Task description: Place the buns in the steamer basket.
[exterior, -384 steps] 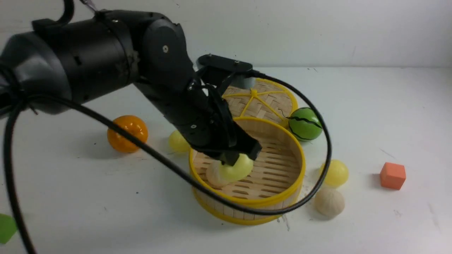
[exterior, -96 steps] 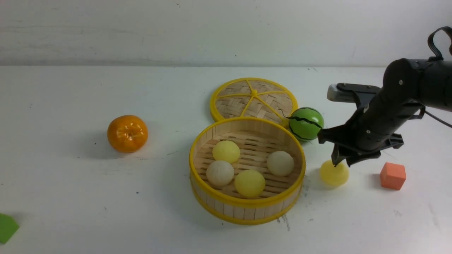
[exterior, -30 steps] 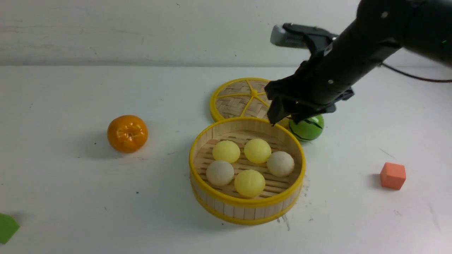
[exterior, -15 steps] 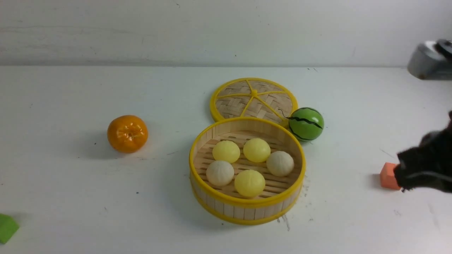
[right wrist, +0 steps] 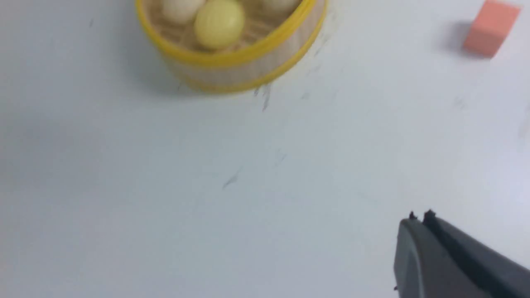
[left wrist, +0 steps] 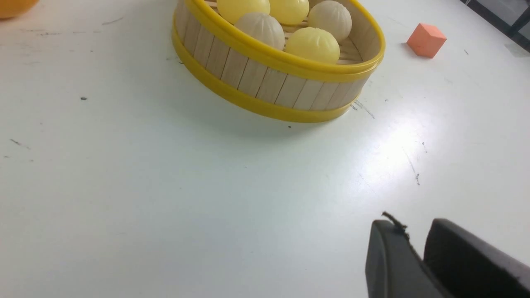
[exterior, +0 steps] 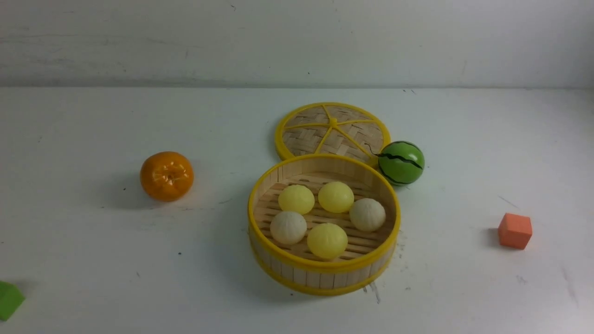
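The steamer basket (exterior: 325, 268) stands at the table's middle. Inside it lie three pale yellow buns (exterior: 296, 199), (exterior: 336, 196), (exterior: 327, 240) and two off-white buns (exterior: 288, 228), (exterior: 367, 215). No bun lies on the table. Neither arm shows in the front view. In the left wrist view my left gripper (left wrist: 414, 227) is part open and empty over bare table, well short of the basket (left wrist: 265, 82). In the right wrist view, which is blurred, my right gripper (right wrist: 420, 217) is shut and empty, far from the basket (right wrist: 248, 70).
The flat woven lid (exterior: 332, 132) lies just behind the basket. A green watermelon ball (exterior: 401, 163) sits against its right side. An orange (exterior: 167, 176) sits to the left, an orange-red cube (exterior: 514, 230) to the right, and a green block (exterior: 9, 300) at the front left edge.
My right arm carried the last yellow bun from the table into the basket, let it go, then drew back to the right and out of the front view.
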Motion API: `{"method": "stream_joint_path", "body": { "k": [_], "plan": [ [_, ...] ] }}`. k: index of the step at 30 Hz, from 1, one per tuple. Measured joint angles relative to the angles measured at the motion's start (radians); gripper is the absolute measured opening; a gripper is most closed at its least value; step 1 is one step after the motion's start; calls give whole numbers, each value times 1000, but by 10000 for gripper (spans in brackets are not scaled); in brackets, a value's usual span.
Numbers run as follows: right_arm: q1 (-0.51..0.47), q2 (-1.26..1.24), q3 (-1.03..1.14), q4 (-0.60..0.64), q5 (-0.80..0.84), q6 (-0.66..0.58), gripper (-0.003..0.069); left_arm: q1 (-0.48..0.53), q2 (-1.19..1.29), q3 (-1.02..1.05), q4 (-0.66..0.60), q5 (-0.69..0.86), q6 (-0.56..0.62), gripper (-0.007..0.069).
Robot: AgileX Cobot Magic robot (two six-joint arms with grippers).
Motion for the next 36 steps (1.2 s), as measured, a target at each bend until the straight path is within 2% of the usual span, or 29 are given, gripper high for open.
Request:
{"method": "stream_joint_path", "body": {
  "k": [3, 5, 7, 9, 13, 18, 36],
  "plan": [
    [-89, -117, 155, -3, -206, -37, -15, 0, 0, 0, 0, 0, 0, 129],
    [-162, -275, 400, -25, -426, -100, -15, 0, 0, 0, 0, 0, 0, 132],
    [-178, -338, 504, -50, -519, -118, -14, 0, 0, 0, 0, 0, 0, 134],
    [-204, -464, 707, -94, -621, -125, -14, 0, 0, 0, 0, 0, 0, 137],
    [-220, -553, 857, -124, -659, -81, -14, 0, 0, 0, 0, 1, 0, 137],
    [-224, -560, 876, -127, -711, -46, -13, 0, -1, 0, 0, 2, 0, 141],
    [-224, -560, 877, -127, -719, -42, -5, 0, -1, 0, 0, 3, 0, 155]
  ]
}}
